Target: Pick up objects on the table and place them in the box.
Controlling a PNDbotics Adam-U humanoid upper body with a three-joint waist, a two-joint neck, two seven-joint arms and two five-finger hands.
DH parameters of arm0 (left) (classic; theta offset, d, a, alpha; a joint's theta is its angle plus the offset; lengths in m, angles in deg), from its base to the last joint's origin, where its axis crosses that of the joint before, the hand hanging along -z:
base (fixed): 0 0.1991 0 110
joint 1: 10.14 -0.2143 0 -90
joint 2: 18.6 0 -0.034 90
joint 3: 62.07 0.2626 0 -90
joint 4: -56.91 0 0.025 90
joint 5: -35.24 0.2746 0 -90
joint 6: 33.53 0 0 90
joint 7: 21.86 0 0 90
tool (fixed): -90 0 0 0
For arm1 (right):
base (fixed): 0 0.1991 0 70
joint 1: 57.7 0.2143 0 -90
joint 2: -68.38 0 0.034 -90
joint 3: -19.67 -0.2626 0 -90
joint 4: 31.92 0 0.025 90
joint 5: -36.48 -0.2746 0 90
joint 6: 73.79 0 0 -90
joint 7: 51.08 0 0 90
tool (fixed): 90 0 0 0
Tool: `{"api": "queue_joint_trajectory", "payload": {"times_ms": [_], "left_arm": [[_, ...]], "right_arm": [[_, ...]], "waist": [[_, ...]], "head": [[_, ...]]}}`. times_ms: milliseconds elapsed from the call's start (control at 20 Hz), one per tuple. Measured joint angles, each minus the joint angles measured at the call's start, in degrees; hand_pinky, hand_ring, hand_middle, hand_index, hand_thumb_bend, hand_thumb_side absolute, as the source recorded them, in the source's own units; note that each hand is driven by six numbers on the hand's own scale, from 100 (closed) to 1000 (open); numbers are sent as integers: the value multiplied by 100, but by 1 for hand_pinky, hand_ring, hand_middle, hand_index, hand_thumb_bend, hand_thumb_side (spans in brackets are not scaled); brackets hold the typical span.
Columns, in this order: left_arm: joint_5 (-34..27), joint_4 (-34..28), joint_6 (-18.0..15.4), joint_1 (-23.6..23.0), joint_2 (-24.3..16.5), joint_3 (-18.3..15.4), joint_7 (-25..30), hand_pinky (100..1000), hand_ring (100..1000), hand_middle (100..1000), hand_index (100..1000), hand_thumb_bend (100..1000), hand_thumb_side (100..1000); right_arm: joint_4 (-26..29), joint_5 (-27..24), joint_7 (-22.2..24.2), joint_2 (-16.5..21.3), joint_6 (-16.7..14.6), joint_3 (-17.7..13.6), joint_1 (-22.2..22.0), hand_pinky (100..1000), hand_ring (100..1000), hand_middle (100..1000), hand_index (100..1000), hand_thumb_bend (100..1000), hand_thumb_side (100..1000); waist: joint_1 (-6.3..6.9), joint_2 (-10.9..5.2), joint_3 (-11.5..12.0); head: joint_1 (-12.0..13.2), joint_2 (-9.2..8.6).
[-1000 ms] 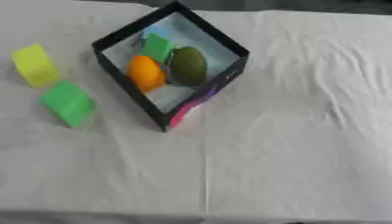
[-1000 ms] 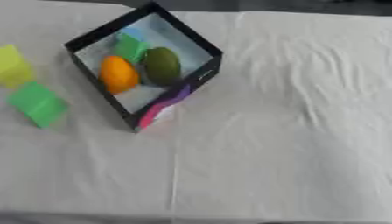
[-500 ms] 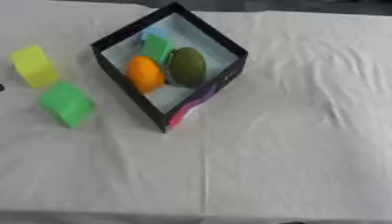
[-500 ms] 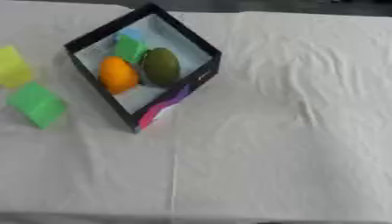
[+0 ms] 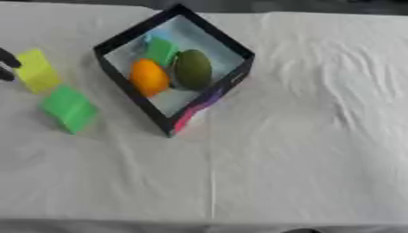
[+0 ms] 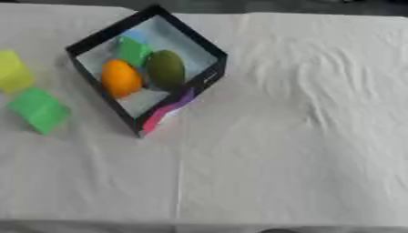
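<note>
A: In the left eye view, what lies on the table?

B: A wrinkled white cloth point(image 5: 318, 136) covers it. A black-walled box point(image 5: 239, 75), square and set cornerwise, has a pale inside and a pink and purple patch at its near corner. Inside it lie a smooth orange oval point(image 5: 149, 77), a dark green oval point(image 5: 193, 69) just beside it, and a green block point(image 5: 162, 50) behind them.

A: And outside the box?

B: A yellow block point(image 5: 38, 70) and a green cube point(image 5: 69, 108) sit to the box's left, the cube nearer the camera.

A: Any hand?

B: Only dark fingertips of the left hand point(image 5: 7, 63) at the left edge, just beside the yellow block. They are cut off, so I cannot tell whether they are spread or curled, nor whether they touch the block.

A: And the right eye view?

B: The same box and contents sit further left. The yellow block is clipped by the left edge, the green cube below it. No hand shows here. A pale blue patch point(image 6: 135, 35) in the box's far corner is too blurred to name.
</note>
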Motion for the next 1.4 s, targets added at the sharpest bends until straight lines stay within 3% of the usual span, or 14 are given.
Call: {"api": "queue_joint_trajectory", "payload": {"times_ms": [500,1050,1150,1200,1250,1400], "left_arm": [[-563,315,422,618,425,202,422,894,874,815,823,215,279],[-622,528,645,750,698,440,645,899,875,812,830,152,271],[-551,484,649,750,715,496,649,907,884,821,833,190,295],[-512,441,650,750,725,513,650,914,891,826,837,220,348],[-469,377,650,750,726,526,650,917,893,822,838,288,407],[-268,92,647,750,726,516,647,918,902,814,840,468,436]], "right_arm": [[-32,-2,-3,0,53,1,37,1000,717,689,890,100,633],[-32,-37,11,0,95,1,85,1000,721,697,891,100,636],[-32,-45,20,0,104,1,96,1000,721,698,891,100,636],[-32,-45,26,0,110,2,96,1000,721,698,891,100,637],[-32,-45,31,0,115,2,96,1000,721,699,891,100,638],[-33,-45,33,0,117,1,93,1000,722,699,890,100,639]], "waist": [[0,-2,-68],[36,-4,-147],[45,-4,-147],[49,-4,-147],[50,-4,-147],[50,-4,-146]], "head": [[2,0],[12,0],[10,0],[7,0],[5,0],[5,-2]]}}
